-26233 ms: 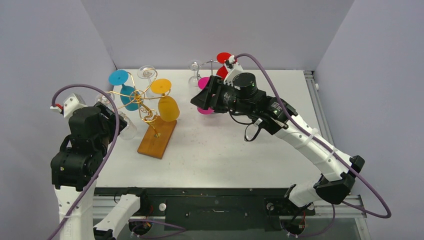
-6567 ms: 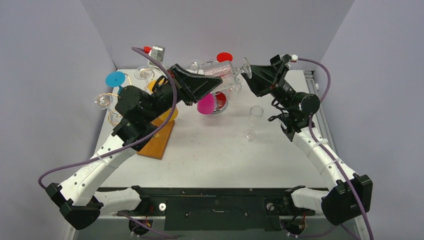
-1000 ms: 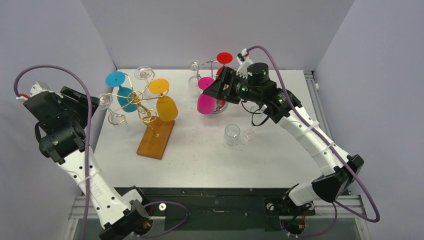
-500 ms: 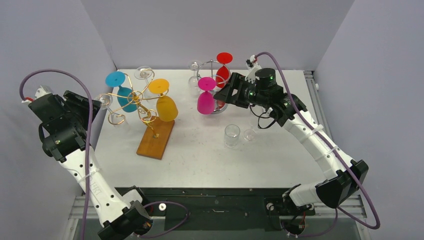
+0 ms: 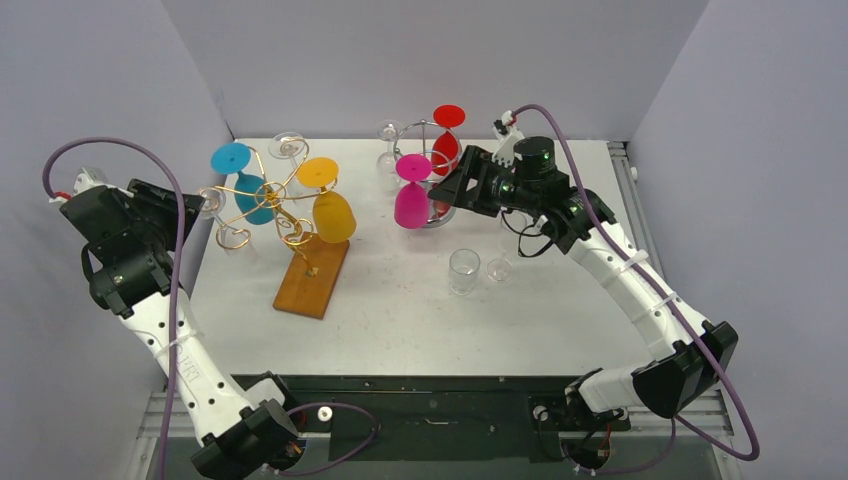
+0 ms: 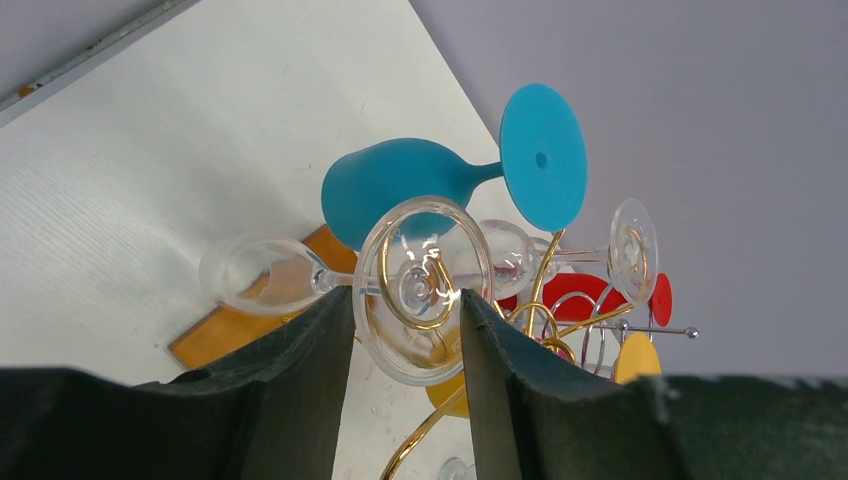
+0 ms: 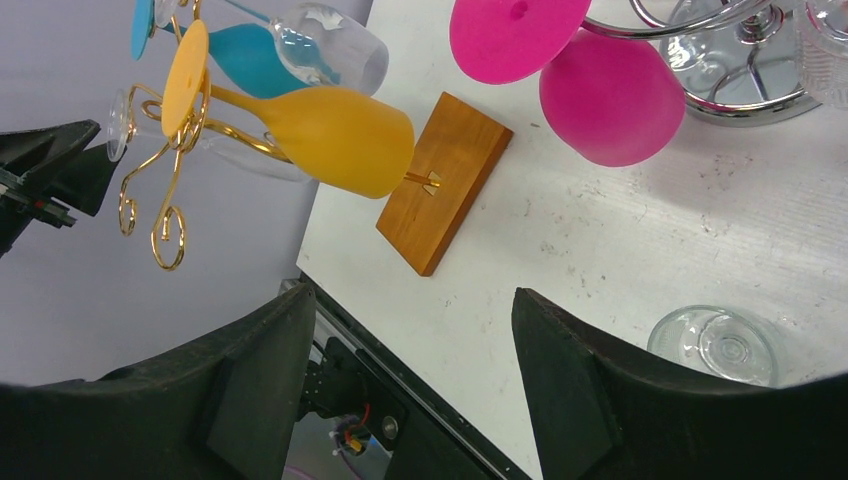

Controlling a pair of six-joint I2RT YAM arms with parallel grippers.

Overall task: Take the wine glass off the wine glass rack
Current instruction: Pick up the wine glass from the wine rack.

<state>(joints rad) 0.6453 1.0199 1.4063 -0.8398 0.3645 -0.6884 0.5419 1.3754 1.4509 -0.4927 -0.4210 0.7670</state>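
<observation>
Clear foot of the wine glass (image 6: pixel 420 290) is bracketed by the half-narrowed left fingers (image 6: pixel 300 400), stem pointed away from them; contact cannot be told.

Left arm (image 5: pixel 165 330) standing tall at far left, left tool (image 6: pixel 405 300) pointing rightward, fingers part-spread, grip unclear. Right arm (image 5: pixel 625 275) stretching forward and leftward, right tool (image 7: pixel 410 295) gaping wide, holding nothing.

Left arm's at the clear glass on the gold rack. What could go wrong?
The left gripper flanks only the thin foot of the clear glass; it may slip or pivot. The gold rack has wire curling by that foot; pulling askew could drag it. The teal glass hangs close beside and could get knocked.
</observation>
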